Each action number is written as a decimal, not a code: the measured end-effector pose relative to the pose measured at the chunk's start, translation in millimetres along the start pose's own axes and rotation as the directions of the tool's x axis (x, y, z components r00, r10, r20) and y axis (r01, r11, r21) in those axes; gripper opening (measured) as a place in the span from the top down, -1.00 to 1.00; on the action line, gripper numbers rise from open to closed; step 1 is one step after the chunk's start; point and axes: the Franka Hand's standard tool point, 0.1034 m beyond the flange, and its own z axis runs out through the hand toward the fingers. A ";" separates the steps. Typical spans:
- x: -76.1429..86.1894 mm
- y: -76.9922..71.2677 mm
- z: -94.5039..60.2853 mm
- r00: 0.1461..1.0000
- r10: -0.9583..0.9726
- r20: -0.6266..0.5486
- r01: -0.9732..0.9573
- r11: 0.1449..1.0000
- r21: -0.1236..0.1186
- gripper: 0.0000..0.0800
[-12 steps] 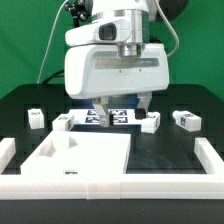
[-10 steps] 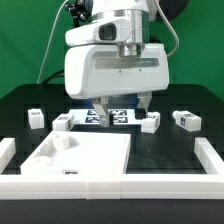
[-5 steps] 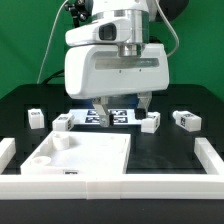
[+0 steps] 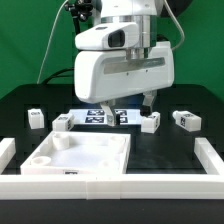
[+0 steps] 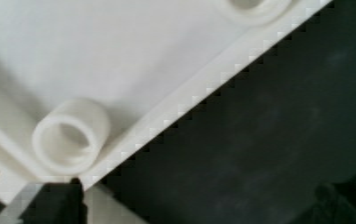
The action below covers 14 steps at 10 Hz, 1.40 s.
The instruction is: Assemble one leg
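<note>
The large white tabletop (image 4: 95,155) lies at the front left, with round sockets at its corners. In the wrist view the tabletop (image 5: 104,60) fills one side, and one socket (image 5: 68,140) shows near a finger. Several small white legs with tags lie behind it: two at the exterior view's left (image 4: 36,117) (image 4: 62,121) and two at its right (image 4: 150,122) (image 4: 186,119). My gripper (image 4: 126,108) hangs over the tabletop's right edge, open and empty. Its fingertips (image 5: 54,205) stand far apart, with bare dark table between them (image 5: 201,205).
The marker board (image 4: 92,118) lies flat behind the tabletop, partly hidden by the arm. A white rail (image 4: 110,186) runs along the table's front, with raised ends at the left (image 4: 8,150) and right (image 4: 210,152). A green backdrop stands behind.
The arm has shifted toward the exterior view's right and come down a little. The tabletop and the legs have not moved.
</note>
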 end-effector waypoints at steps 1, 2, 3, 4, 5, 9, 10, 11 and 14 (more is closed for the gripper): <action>-8.7 4.0 3.2 0.998 -0.056 0.003 0.056 0.998 0.016 -0.62; -16.3 9.6 6.5 0.999 -0.043 -0.001 0.043 0.999 0.026 -0.62; -14.0 7.7 6.0 0.999 -0.038 0.000 0.038 0.999 0.025 -0.62; -13.1 6.6 6.3 0.999 -0.041 0.000 0.041 0.999 0.025 -0.62; -13.8 7.2 6.4 0.999 -0.040 0.000 0.040 0.999 0.025 -0.62; -31.8 3.9 17.0 0.942 -0.335 -0.005 0.335 0.942 0.005 -0.62; -38.5 2.8 20.7 0.909 -0.416 -0.006 0.416 0.909 0.003 -0.62; -45.7 2.2 24.7 0.902 -0.431 -0.003 0.431 0.902 0.017 -0.62; -43.8 2.7 23.8 0.908 -0.418 -0.004 0.418 0.908 0.014 -0.62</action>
